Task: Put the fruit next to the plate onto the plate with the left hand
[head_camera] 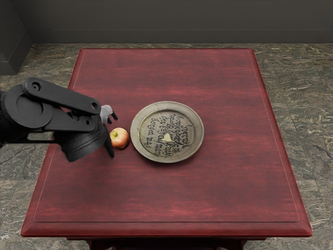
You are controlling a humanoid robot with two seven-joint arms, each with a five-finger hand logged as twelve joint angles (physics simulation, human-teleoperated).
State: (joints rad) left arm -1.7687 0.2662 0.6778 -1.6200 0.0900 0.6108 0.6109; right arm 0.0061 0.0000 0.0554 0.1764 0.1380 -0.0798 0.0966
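One apple [119, 138] on the red bench [218, 192], just beside the left rim of the one plate [197, 133], not on it. Both sit mid-bench, well apart from every edge, with bare surface open to the right, front and back. One arm in view: left hand [105, 130] just left of the apple, fingers [110, 148] apart, clamped on nothing; contact with the apple cannot be told
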